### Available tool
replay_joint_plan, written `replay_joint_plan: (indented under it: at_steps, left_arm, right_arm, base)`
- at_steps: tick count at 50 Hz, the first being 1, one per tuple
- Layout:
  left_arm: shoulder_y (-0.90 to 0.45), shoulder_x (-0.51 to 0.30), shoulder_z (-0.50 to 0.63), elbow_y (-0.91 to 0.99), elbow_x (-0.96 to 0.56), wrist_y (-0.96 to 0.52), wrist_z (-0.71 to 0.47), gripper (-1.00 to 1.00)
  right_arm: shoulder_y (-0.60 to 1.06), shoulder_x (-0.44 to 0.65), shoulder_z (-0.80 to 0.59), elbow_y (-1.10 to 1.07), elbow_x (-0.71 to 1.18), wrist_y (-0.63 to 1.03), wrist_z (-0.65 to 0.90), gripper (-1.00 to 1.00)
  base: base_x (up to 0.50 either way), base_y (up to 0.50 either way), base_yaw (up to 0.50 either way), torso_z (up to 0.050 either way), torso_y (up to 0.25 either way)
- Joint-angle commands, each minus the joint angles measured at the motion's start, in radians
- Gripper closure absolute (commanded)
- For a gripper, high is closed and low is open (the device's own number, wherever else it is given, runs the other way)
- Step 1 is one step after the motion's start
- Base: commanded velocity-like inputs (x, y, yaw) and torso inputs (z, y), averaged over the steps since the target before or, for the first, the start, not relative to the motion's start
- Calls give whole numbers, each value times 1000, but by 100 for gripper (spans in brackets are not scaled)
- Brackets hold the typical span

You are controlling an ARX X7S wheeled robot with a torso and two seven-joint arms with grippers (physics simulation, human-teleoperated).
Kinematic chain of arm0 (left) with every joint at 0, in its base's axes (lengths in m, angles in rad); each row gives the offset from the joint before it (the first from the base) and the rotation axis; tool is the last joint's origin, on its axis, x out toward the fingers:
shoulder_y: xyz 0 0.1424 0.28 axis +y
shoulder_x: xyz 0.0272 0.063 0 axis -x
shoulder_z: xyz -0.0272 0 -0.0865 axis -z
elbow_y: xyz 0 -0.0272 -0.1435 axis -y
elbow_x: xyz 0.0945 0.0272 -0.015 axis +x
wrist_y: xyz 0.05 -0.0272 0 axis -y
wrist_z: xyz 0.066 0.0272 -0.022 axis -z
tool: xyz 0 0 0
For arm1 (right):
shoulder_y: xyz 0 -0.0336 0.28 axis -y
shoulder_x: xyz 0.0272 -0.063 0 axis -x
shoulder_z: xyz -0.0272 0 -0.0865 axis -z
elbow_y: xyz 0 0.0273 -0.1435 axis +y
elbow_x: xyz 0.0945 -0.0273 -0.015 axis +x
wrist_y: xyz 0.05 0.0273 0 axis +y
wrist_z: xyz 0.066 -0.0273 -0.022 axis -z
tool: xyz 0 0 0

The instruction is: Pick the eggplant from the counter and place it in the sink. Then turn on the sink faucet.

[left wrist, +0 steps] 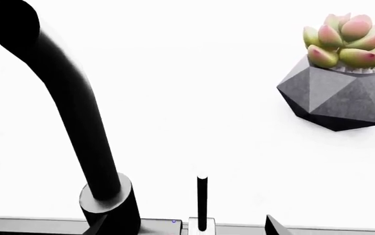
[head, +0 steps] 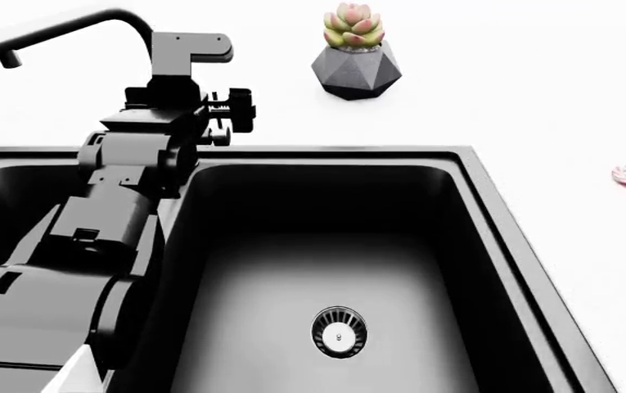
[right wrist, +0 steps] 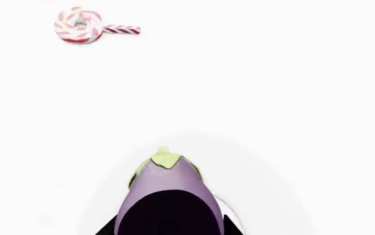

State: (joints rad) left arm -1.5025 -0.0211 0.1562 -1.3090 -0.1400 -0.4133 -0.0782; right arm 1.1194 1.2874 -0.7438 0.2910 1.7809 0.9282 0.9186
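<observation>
With the eggplant (right wrist: 167, 193) on the white desk (right wrist: 272, 122) right of the sink (head: 488, 213) and seemingly grasped by the right gripper (right wrist: 169, 230), lift cleanly clear of the candy (right wrist: 79, 25); the left gripper's state I cannot tell.

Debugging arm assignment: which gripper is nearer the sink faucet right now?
Left. The left gripper is right at the sink faucet, by its base at the back rim of the sink. The right gripper is out of the head view; its wrist camera shows it over the counter, at the eggplant.
</observation>
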Motion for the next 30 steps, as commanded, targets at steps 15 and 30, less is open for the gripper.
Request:
replay_joint_plan:
  at_steps: [15, 30]
  left_arm:
    - [4, 19, -30, 0, 35, 5, 15, -100]
    - [9, 20, -37, 0, 38, 4, 21, -100]
  right_arm:
    - [430, -360, 4, -172, 14, 304, 79, 100]
    - [462, -704, -144, -95, -152, 310, -109, 100]
  base:
    - [0, 0, 0, 0, 0]
    - [0, 0, 0, 0, 0]
